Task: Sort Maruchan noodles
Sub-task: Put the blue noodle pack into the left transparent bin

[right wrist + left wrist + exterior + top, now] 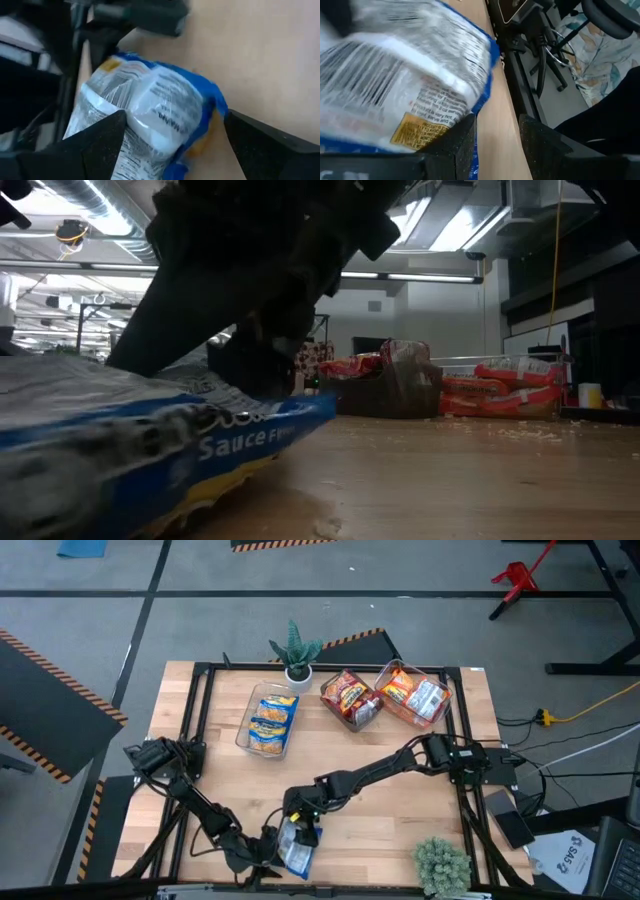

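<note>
- Because its wrapper is glossy and crinkly, the blue-yellow packet (297, 845) is likely light, slippery and easily crushed; a shallow pinch on a short sealed edge looks safer than squeezing the brittle noodle block.
- It lies at the lower centre of the high view, near the table's (380, 830) front edge, well apart from the sorted packets in the clear bins (350, 698) at upper centre.
- Right gripper (172, 145) stands directly over it, fingers wide apart and straddling the packet, clamping nothing.
- Left gripper (497, 137) sits just beside the packet's lower-left edge, fingers partly apart; whether it pinches the wrapper I cannot tell.
</note>
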